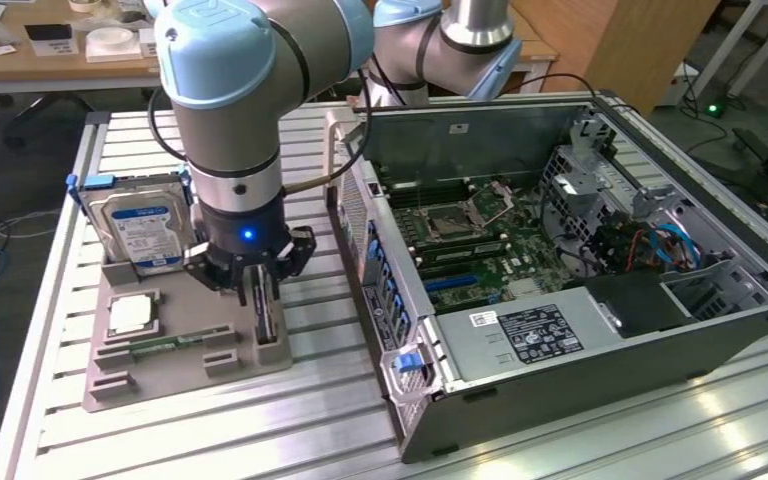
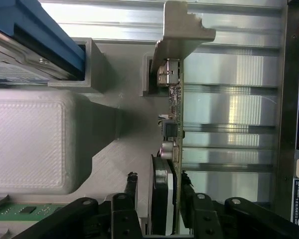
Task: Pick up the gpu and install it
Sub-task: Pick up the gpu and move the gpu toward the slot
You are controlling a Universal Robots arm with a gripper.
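Observation:
The gpu (image 1: 272,308) stands on edge in a slot of the grey holder tray (image 1: 157,378), on the tray's side nearest the computer case. My gripper (image 1: 253,290) reaches straight down over it. In the wrist view the gpu (image 2: 172,124) is a thin green board with a black round cooler and a silver bracket at its far end. My gripper (image 2: 159,175) straddles it, one black fingertip (image 2: 132,177) on the cooler side and the other on the board side. A narrow gap shows on the cooler side, so the jaws stand open around the card.
The open computer case (image 1: 758,300) lies at the exterior view's right, motherboard (image 1: 491,255) exposed. The tray also holds an upright hard drive (image 1: 144,225), a silver chip (image 1: 133,315) and a memory stick (image 1: 157,345). All rest on a slatted aluminium table (image 1: 331,430).

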